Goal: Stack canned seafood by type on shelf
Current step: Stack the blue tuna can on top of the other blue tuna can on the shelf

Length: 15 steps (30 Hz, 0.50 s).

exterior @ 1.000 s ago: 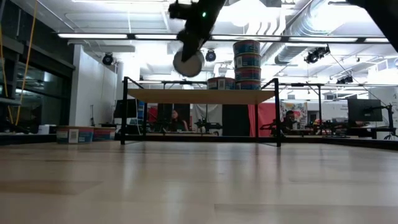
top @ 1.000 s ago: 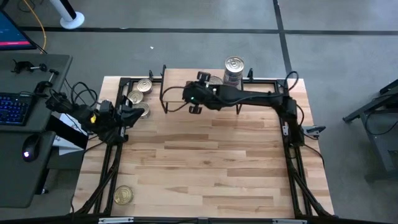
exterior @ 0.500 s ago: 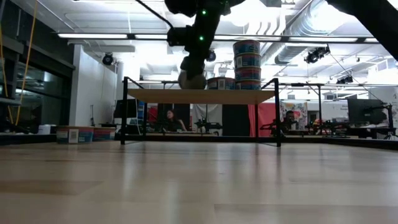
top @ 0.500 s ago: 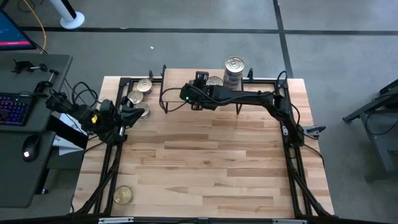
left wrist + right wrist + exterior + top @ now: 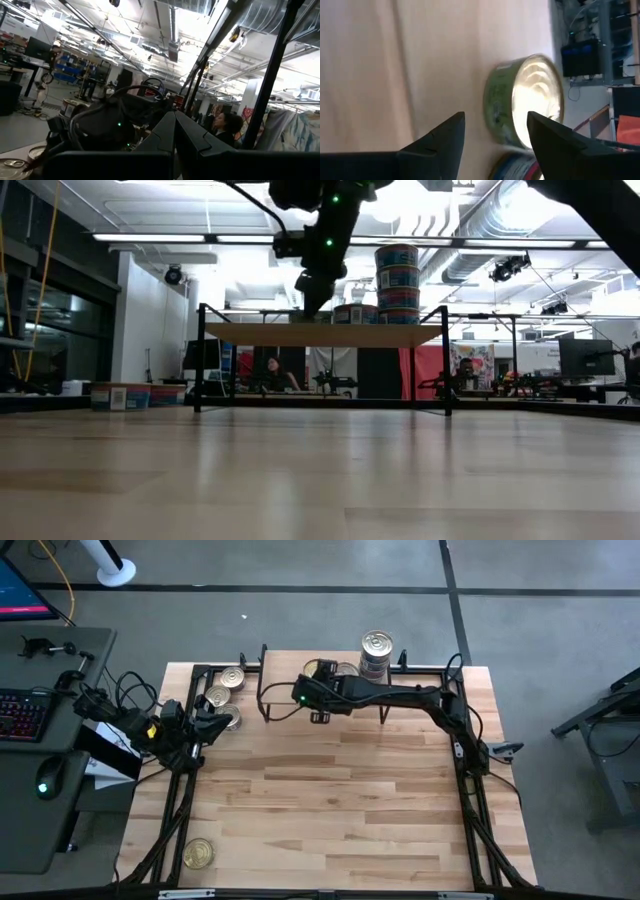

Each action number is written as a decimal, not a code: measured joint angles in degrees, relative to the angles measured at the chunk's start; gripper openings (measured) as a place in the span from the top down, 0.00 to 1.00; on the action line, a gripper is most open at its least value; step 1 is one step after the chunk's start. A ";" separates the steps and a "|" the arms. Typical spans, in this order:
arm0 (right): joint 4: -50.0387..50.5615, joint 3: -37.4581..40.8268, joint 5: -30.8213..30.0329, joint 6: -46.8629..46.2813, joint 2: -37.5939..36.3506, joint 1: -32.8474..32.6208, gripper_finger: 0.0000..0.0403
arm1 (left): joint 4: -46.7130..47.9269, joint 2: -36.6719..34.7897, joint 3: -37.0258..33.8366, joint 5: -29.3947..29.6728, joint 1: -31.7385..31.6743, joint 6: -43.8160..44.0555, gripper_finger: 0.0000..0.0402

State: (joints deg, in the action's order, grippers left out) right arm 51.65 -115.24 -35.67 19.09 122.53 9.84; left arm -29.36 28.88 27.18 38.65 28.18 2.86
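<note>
My right gripper (image 5: 495, 117) is open over the left part of the shelf (image 5: 320, 334), reaching in from the table's right (image 5: 318, 692). A green-labelled tin with a gold lid (image 5: 525, 100) stands flat on the shelf board just beyond its fingertips, and I see no touch. In the high view the gripper hides part of this tin. A tall stack of blue-labelled tins (image 5: 397, 280) stands on the shelf's far right (image 5: 376, 648), with a low tin (image 5: 345, 670) beside it. My left gripper (image 5: 175, 145) is shut and empty at the table's left edge (image 5: 195, 728).
Three loose tins (image 5: 225, 695) lie on the table left of the shelf, near my left arm. One gold-lidded tin (image 5: 198, 853) lies at the near left corner. A desk with a keyboard (image 5: 25, 710) stands beyond the table's left edge.
My right gripper has gone down toward the shelf with the tin and has turned. The tin hung above the shelf showing its round face to the low view. It has come down and now stands flat on the board.
</note>
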 joint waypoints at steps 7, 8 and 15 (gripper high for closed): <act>2.85 -1.24 9.91 -3.87 -3.50 -1.27 0.49 | 0.00 -0.02 0.00 1.01 0.00 -2.50 1.00; 2.98 -1.33 10.49 -4.27 -4.43 -1.35 0.49 | 0.02 0.00 0.00 1.30 0.00 -2.52 1.00; 4.82 -1.27 14.71 -10.02 -10.82 0.91 0.63 | 5.48 0.01 0.00 4.59 -0.02 -1.00 1.00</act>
State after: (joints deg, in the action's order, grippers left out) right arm 56.46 -116.51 -20.96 9.07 111.71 10.75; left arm -23.89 28.89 27.18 43.23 28.16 1.86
